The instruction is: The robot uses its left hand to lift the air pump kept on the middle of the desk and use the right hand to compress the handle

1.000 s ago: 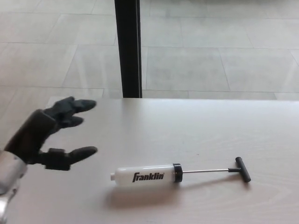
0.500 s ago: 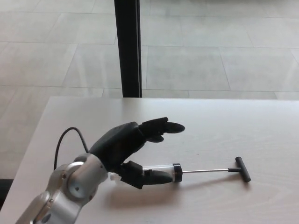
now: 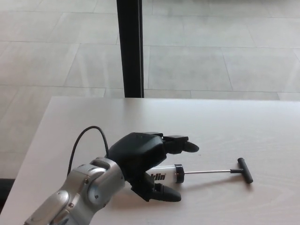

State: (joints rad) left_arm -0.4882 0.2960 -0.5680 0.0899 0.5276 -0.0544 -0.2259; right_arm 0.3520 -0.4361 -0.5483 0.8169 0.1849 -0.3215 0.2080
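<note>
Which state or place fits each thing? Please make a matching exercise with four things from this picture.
Things:
1. left hand
2. T-handle
3. pump barrel
4. black post

States or places:
A. pulled out on its rod, at the right
B. standing behind the desk
C. over the pump, fingers apart
D. lying on the desk, partly covered

Pairs: 1-C, 2-A, 3-D, 4-B

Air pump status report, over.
Left hand open, straddling air pump, which lies flat on desk. Handle extended, clear. Right hand not in view.
</note>
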